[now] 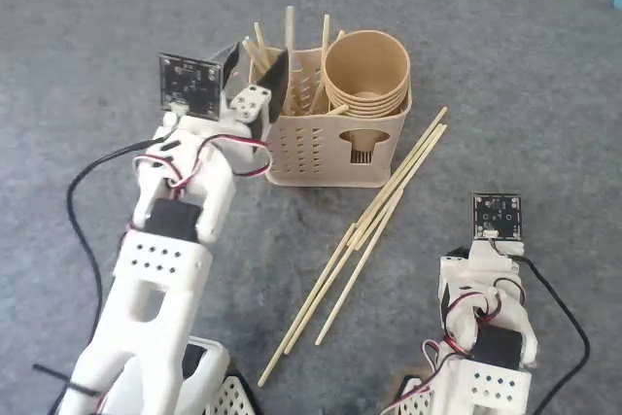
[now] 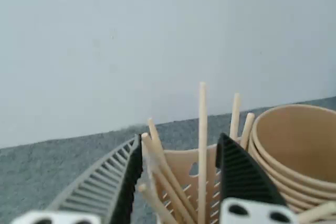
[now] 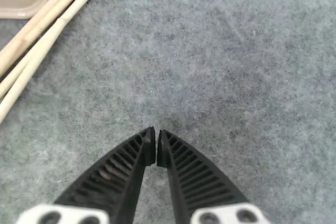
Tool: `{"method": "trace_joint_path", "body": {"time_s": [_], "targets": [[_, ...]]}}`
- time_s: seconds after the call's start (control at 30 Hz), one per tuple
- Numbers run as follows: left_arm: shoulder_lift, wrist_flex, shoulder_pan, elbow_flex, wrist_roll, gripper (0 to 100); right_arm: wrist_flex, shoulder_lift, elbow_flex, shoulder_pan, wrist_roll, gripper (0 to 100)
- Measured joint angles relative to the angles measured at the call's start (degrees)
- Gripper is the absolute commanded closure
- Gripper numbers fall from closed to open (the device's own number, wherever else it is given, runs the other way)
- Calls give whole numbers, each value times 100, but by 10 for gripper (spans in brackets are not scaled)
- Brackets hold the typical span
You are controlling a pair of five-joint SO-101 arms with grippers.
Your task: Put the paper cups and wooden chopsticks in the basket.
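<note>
left gripper [image 1: 258,73] spread wide around upright chopsticks [image 2: 202,145] in the basket [image 1: 335,157], seemingly gripping none, right gripper [image 3: 157,148] pinched together above carpet [image 3: 252,66], loose chopsticks [image 1: 364,240] lying diagonally, far ends beside basket, paper cups [image 1: 366,70] stacked inside

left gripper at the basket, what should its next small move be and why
Probably draw the left gripper back toward the robot, clear of the basket. Its jaws stand open around upright chopsticks already in the compartment, and loose chopsticks lie on the carpet beside the basket.
</note>
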Motion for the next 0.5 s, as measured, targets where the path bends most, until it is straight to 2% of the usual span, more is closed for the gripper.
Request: {"method": "trace_joint_path", "body": {"time_s": [0.27,0.37,0.5], "targets": [[-1600,3262,-97,-404,0,745,0,0,0,0,0,979],[-2488,4440,220,-97,-26,746,0,0,0,0,0,979],[-3490,5679,809,774,-404,746,0,0,0,0,0,979]]}}
